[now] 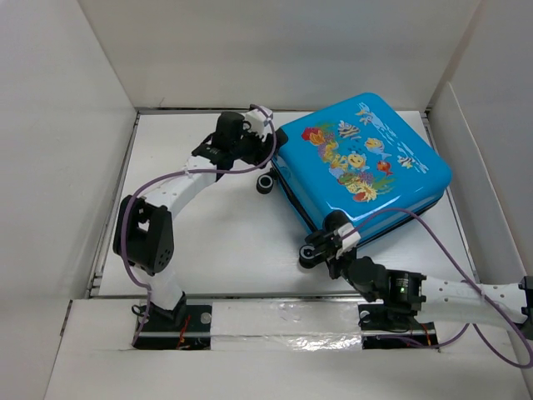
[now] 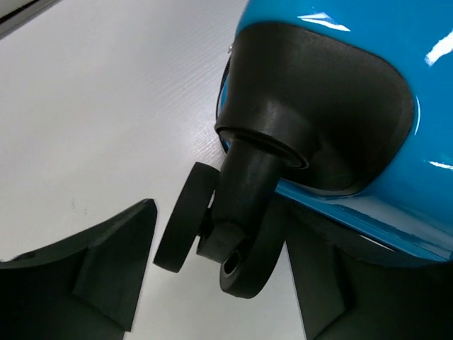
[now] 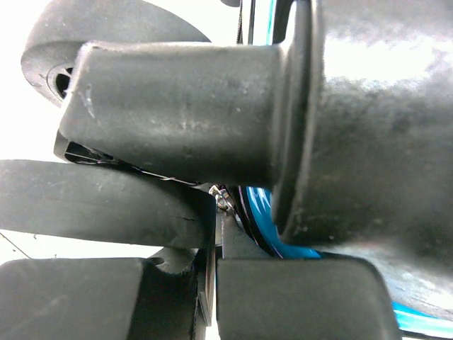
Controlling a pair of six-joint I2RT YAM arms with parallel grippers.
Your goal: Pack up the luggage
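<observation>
Where the right arm stretches low over the flat white table, the right gripper sits at the near corner of the luggage. The luggage is a small bright blue hard suitcase with fish and coral pictures on top. This gripper's two black fingers are pressed close together, with only a thin crack between them. Just above them is a tiny shiny metal bit, next to the blue edge of the case. I cannot tell if the fingers pinch it. Right over the gripper is a black wheel on its thick black leg.

The suitcase is closed. It lies flat on the table, turned a bit crooked, and runs away from the right gripper toward the far right.

Farther back, the left gripper is at the far left corner of the case. Its fingers are spread apart, and a black double wheel sits between them. There is a gap between that wheel and the finger on the left of the wrist view. The other side is too dark to tell.
</observation>
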